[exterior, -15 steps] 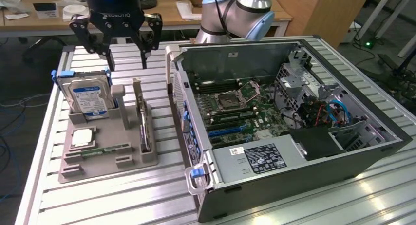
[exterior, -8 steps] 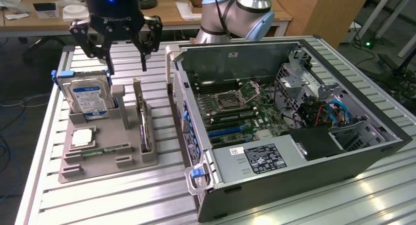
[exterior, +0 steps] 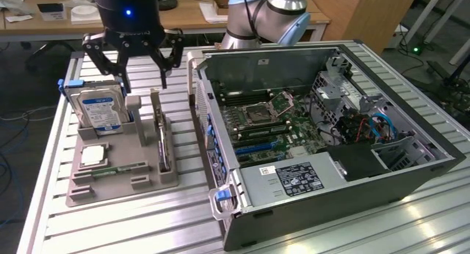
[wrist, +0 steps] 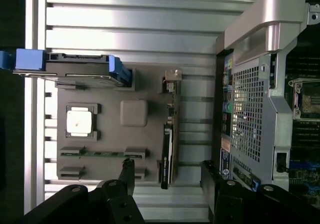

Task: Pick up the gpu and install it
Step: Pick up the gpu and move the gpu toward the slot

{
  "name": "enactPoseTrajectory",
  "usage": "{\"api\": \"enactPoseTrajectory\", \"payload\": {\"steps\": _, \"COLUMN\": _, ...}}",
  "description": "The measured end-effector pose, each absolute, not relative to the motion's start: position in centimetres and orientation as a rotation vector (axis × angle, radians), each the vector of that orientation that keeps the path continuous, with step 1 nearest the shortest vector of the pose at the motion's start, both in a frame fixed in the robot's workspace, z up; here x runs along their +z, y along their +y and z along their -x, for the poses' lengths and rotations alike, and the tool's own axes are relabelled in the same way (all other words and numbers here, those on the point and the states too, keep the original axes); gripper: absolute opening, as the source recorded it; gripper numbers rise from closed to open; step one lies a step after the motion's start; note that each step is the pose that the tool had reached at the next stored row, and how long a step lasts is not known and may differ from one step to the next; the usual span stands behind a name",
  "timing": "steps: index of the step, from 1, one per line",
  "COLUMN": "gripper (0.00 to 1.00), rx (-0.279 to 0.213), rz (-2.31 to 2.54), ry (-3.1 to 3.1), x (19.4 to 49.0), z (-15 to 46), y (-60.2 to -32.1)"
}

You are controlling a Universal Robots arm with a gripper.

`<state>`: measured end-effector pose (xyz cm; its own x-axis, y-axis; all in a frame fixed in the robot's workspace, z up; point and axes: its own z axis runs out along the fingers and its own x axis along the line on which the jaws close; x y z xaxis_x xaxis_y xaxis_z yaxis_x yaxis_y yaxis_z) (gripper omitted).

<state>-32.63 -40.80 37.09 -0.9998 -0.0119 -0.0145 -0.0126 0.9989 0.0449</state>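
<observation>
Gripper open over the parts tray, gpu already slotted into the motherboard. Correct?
No. The gpu is not in the motherboard: it stands on edge in the parts tray, as the exterior view shows. The gripper is open over the tray, as you said.

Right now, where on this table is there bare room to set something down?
Bare table slats lie nearer the exterior camera than the grey tray. Crowded: the narrow gap between tray and computer case, beside the gpu under the open gripper.
</observation>
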Motion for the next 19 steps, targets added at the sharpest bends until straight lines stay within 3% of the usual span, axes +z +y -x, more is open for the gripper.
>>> {"api": "enactPoseTrajectory", "payload": {"steps": 19, "gripper": 0.65, "rx": 0.070, "rz": 0.019, "ry": 3.126, "x": 34.1, "z": 32.2, "y": -40.8}}
